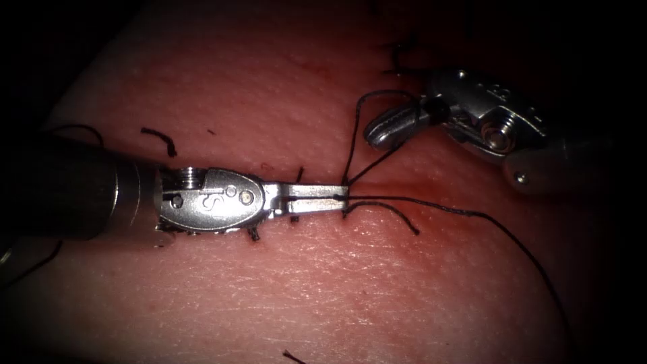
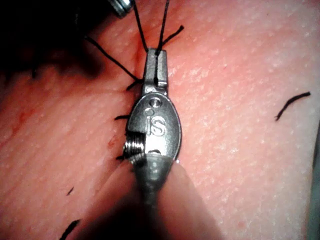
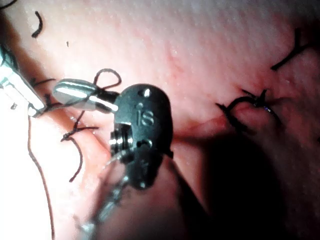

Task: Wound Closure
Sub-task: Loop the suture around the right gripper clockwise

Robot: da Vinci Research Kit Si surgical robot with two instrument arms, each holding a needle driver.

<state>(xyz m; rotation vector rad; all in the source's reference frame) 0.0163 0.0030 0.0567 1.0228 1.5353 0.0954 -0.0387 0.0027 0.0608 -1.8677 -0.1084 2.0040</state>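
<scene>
Left tool (image 1: 337, 197) is clamped on the thread (image 1: 472, 214) right at its tip, over the cut; right tool (image 1: 384, 128) sits closed just beyond it with a loop of that thread around its jaws, whether it grips any I can't tell. Needle not made out; finished stitches (image 3: 247, 107) behind the right tool and cut ends (image 1: 160, 139) on the tissue (image 1: 269, 290) say several done, this knot not yet tight or trimmed.

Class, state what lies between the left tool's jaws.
The left tool has its jaws shut on the thread over the tissue; the gripped part is hidden.
</scene>
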